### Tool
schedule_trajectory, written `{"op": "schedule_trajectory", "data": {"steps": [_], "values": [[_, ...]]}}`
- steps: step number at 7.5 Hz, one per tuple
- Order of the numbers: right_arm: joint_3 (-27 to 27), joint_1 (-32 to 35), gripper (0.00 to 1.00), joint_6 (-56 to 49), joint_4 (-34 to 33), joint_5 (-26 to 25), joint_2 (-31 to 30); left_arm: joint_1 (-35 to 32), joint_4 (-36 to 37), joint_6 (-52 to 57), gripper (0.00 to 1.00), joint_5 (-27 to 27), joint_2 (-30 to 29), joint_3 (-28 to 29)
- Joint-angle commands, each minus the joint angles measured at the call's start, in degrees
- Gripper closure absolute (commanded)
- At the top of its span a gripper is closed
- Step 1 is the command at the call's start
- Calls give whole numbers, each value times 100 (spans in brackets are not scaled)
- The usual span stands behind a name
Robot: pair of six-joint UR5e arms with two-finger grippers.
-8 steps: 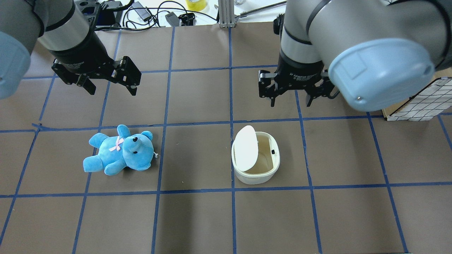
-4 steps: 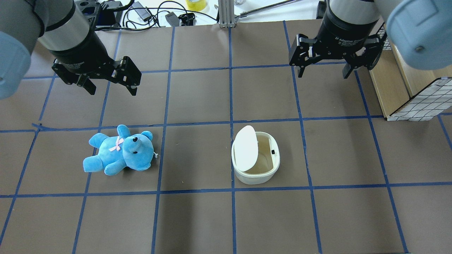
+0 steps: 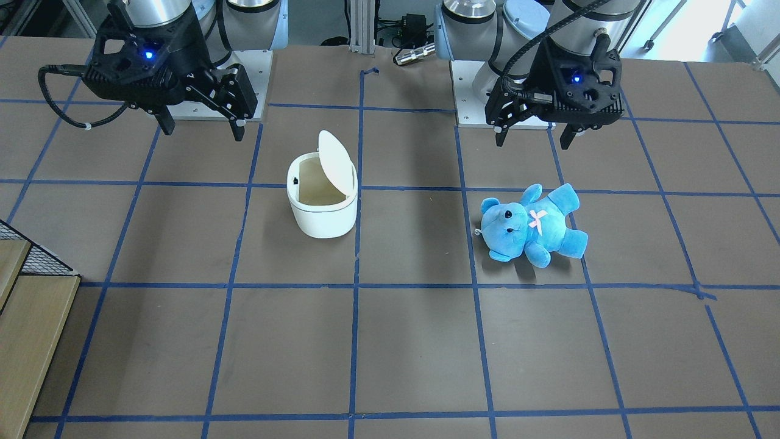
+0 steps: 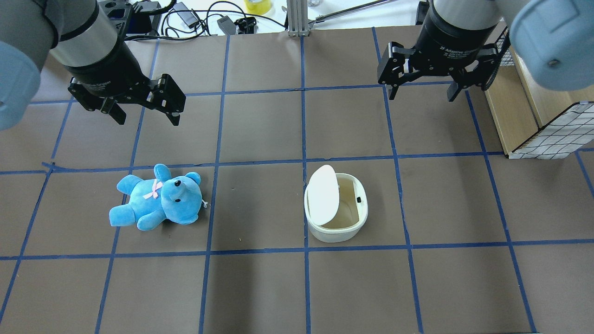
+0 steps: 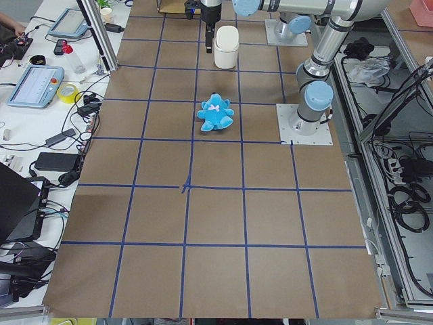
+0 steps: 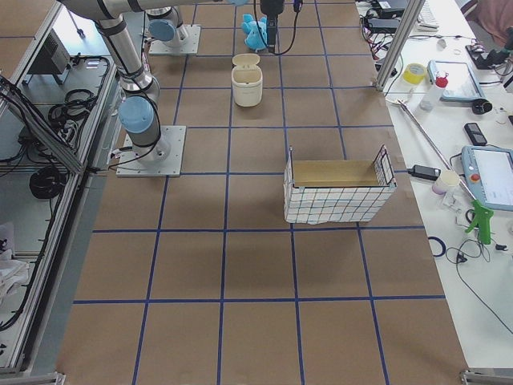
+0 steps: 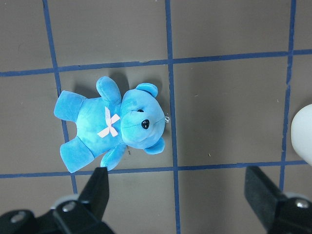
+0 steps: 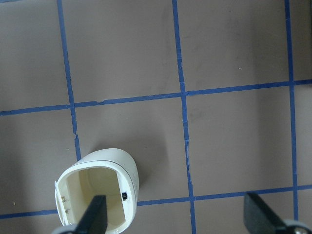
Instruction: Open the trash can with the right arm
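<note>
The white trash can (image 4: 335, 233) stands right of the table's middle with its flat lid (image 4: 323, 195) flipped up on its left side, so the beige inside shows. It also shows in the front view (image 3: 323, 222) and at the bottom left of the right wrist view (image 8: 119, 168). My right gripper (image 4: 421, 95) is open and empty, high above the table, beyond and to the right of the can; the front view (image 3: 203, 131) shows it too. My left gripper (image 4: 147, 118) is open and empty, above and beyond a blue teddy bear (image 4: 160, 199).
A wire-mesh basket with a wooden box (image 4: 552, 134) stands at the table's right edge, close to my right arm. Cables and small devices (image 4: 185, 18) lie past the far edge. Blue tape lines grid the brown table.
My right gripper has moved away from the trash can, toward the far right of the table, and stays open. The lid stays up. The left arm and the teddy have not moved.
</note>
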Motion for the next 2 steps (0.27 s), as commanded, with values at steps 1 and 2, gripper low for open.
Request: {"op": "schedule_trajectory", "data": {"steps": [1, 2], "values": [[0, 16, 0, 0, -1, -21, -4, 0, 0, -7, 0, 0, 0, 0], [0, 16, 0, 0, -1, -30, -13, 0, 0, -7, 0, 0, 0, 0]]}}
